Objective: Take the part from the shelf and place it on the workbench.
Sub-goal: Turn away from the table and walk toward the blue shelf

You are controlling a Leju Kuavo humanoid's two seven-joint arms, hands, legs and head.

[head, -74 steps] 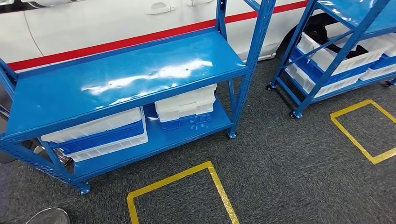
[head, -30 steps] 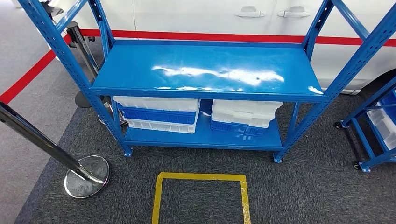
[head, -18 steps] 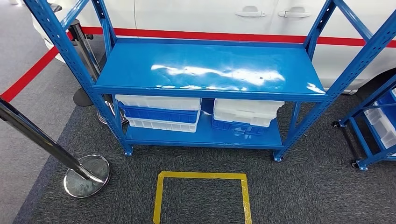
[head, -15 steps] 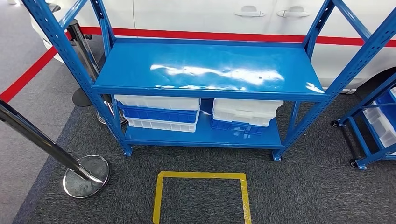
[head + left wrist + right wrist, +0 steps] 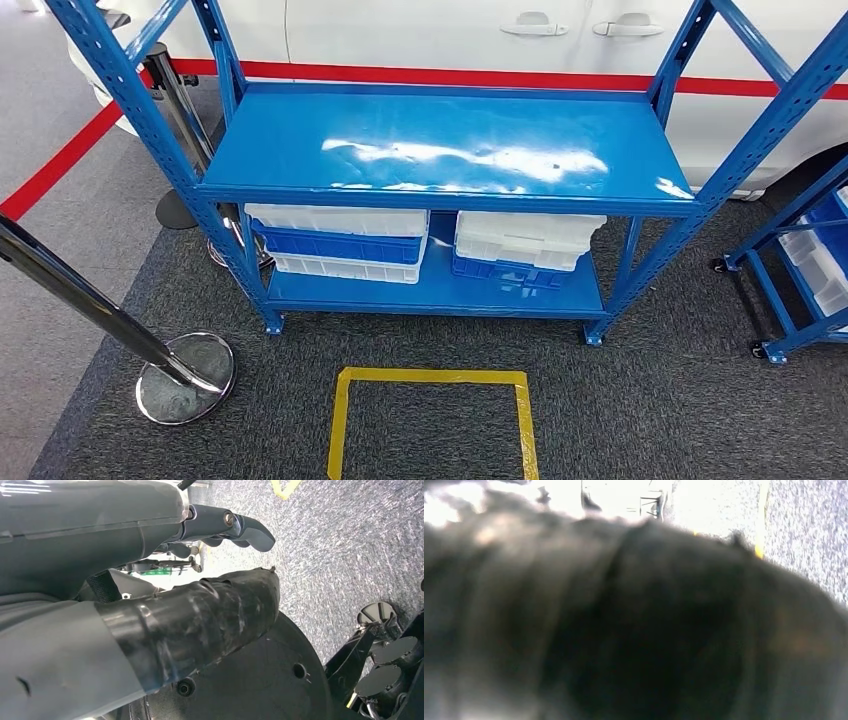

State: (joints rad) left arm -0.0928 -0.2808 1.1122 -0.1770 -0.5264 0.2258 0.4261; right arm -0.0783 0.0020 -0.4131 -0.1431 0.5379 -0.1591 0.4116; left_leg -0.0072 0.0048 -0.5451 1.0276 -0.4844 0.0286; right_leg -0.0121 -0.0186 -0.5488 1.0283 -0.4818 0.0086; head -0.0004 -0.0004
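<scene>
A blue shelf (image 5: 450,140) of painted metal is seen, its top glossy with white glare. White and blue plastic bins (image 5: 340,243) are stacked beneath it, above rough grey carpet (image 5: 650,410). A polished chrome post base (image 5: 185,378) is mirror-bright, and the yellow floor tape (image 5: 430,378) looks smooth.

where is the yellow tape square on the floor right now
In the head view, the yellow tape square lies on the dark carpet directly in front of the blue shelf, with the chrome post base to its left.

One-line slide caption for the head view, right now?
Blue shelf facing the robot, top tier bare, white and blue bins stacked below, yellow floor square in front.
</scene>
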